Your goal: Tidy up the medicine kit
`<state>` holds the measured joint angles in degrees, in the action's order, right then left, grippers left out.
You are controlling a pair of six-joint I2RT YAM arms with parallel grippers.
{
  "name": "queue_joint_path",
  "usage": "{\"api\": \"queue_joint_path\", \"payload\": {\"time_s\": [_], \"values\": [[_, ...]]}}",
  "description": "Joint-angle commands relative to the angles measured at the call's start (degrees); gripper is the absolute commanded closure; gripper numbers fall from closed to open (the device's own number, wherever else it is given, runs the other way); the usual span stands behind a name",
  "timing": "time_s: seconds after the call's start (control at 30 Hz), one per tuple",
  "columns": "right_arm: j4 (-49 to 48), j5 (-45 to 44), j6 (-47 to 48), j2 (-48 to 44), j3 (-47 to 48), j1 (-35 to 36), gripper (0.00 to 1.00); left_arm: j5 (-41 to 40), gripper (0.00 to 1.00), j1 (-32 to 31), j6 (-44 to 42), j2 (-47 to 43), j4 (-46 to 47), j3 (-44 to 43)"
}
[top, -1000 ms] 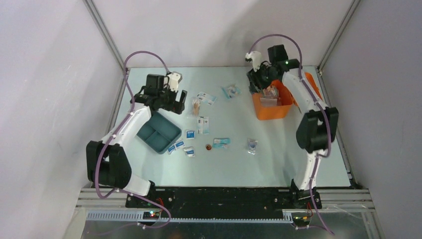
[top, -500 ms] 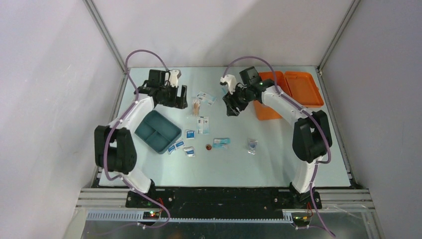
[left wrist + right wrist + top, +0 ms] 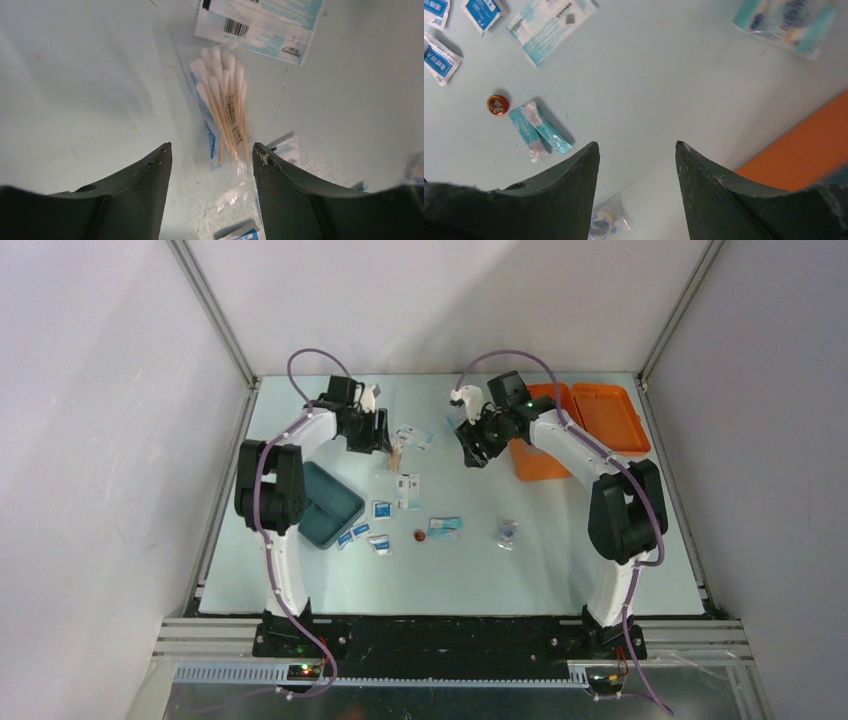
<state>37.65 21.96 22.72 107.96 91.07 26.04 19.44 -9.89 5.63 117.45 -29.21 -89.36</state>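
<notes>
Two spread claws just swung in, left of the medicine kit (image 3: 537, 462).
Left claw (image 3: 210, 152) straddles the swab bag (image 3: 222, 110), pickup's next I guess; right claw (image 3: 637, 150) empty.

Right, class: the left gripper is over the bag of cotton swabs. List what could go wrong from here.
1. The swab bag lies flat on the table between the left gripper's open fingers; they may pinch only thin film and slip off.
2. The barcoded packet sits at the bag's far end, so a lift might drag it along.
</notes>
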Motion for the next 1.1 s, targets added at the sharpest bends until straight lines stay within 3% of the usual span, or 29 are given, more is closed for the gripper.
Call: {"api": "queue_joint_path", "payload": {"time_s": [0.0, 0.17, 0.27, 0.33, 0.57, 0.67, 0.8, 0.9, 1.0, 1.07], "values": [[1.10, -1.46, -1.13, -6.30, 2.12, -3.52, 0.39, 2.52, 0.37, -1.61, 2.19, 3.31, 0.51, -3.15], [2.19, -1.69, -1.86, -8.94, 2.65, -5.84, 0.39, 1.33, 0.55, -2.26, 1.74, 5.54, 0.83, -4.04], [1.49, -1.95, -1.85, -9.53, 2.42, -5.84, 0.39, 1.96, 0.85, -2.27, 1.24, 5.41, 0.91, -4.02], [1.16, -1.92, -1.74, -9.36, 2.49, -5.69, 0.39, 2.40, 0.97, -2.20, 1.03, 4.95, 0.91, -3.98], [0.58, -0.74, -2.50, -6.59, 6.31, -4.92, 0.39, 8.10, 1.00, -0.38, 1.08, -1.84, 0.90, -2.99], [-0.40, 0.23, -4.87, -4.72, 8.50, -4.15, 0.25, 12.01, 1.00, 0.39, 0.95, -7.37, 0.94, -2.45], [-1.23, 8.41, -11.22, -0.98, 14.74, -3.85, 0.20, 21.07, 1.00, 1.34, 1.53, -12.10, 1.68, -4.62], [-3.95, 16.30, -18.32, 1.60, 20.52, -4.44, 0.22, 28.34, 1.00, 1.41, -0.03, -14.66, 4.86, -5.40], [-10.34, 25.21, -26.38, 4.62, 23.08, -5.08, 0.33, 32.76, 1.00, 1.04, 0.41, -16.85, 10.21, -5.74], [-15.47, 28.47, -32.11, 6.52, 25.35, -5.20, 0.35, 34.12, 1.00, 0.80, 2.18, -16.97, 12.66, -6.76]]}}
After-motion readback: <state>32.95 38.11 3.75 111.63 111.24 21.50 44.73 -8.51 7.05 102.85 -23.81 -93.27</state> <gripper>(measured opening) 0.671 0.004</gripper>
